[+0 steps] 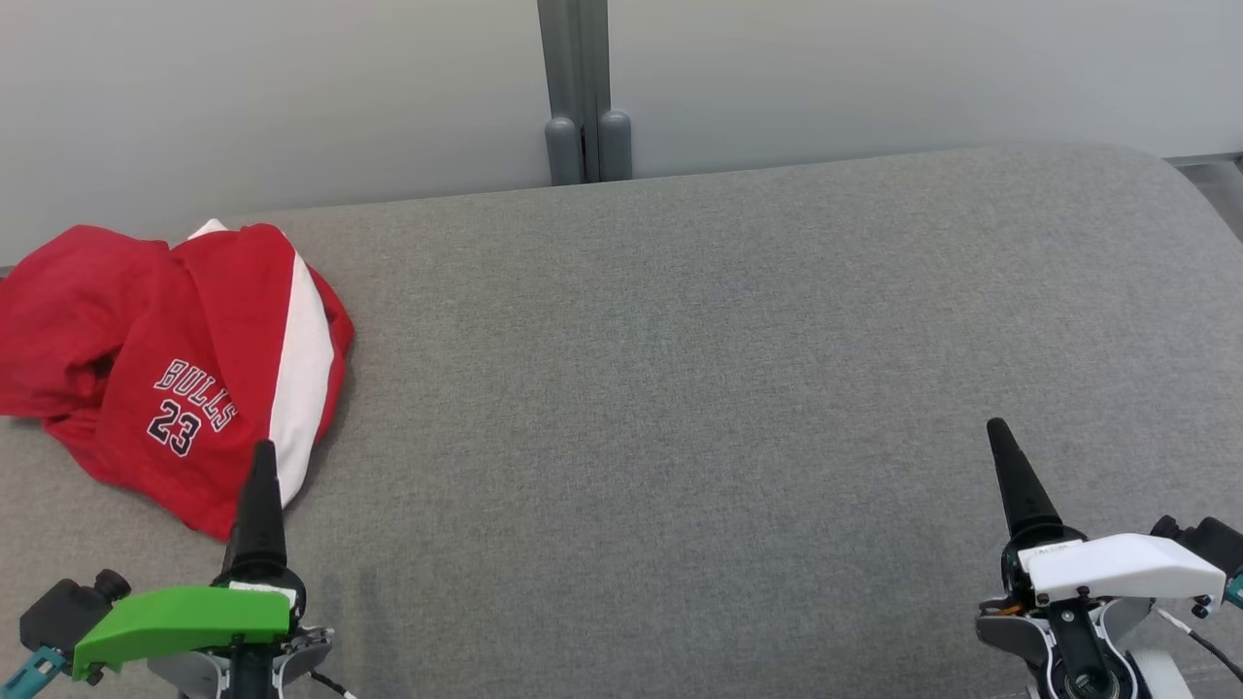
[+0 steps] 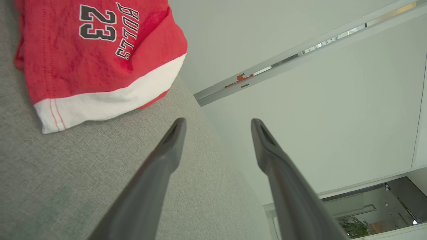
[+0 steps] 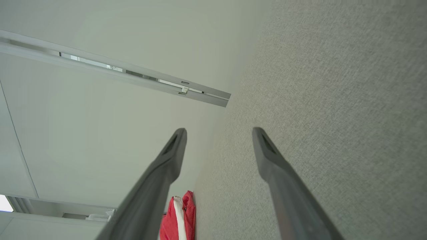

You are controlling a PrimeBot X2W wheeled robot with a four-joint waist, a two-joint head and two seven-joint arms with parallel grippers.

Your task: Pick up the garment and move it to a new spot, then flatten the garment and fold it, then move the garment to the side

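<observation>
The garment point(image 1: 194, 359) is a red jersey piece with a white stripe and "BULLS 23" printed on it. It lies crumpled at the far left of the grey cushioned surface point(image 1: 680, 388). My left gripper point(image 1: 264, 451), under a green cover, hovers just at the garment's near right edge, fingers pointing away from me. In the left wrist view its two fingers point(image 2: 218, 121) stand apart and empty, with the garment point(image 2: 93, 56) off to one side. My right gripper point(image 1: 996, 427), white-covered, is far right over bare fabric, open point(image 3: 218, 130) with nothing held; the garment point(image 3: 178, 216) shows small in the distance.
A pale wall runs behind the surface, with a grey vertical post point(image 1: 583, 97) at its middle. The surface's far right corner point(image 1: 1165, 170) is rounded, and the floor shows beyond it. Bare grey fabric stretches from the garment across to the right gripper.
</observation>
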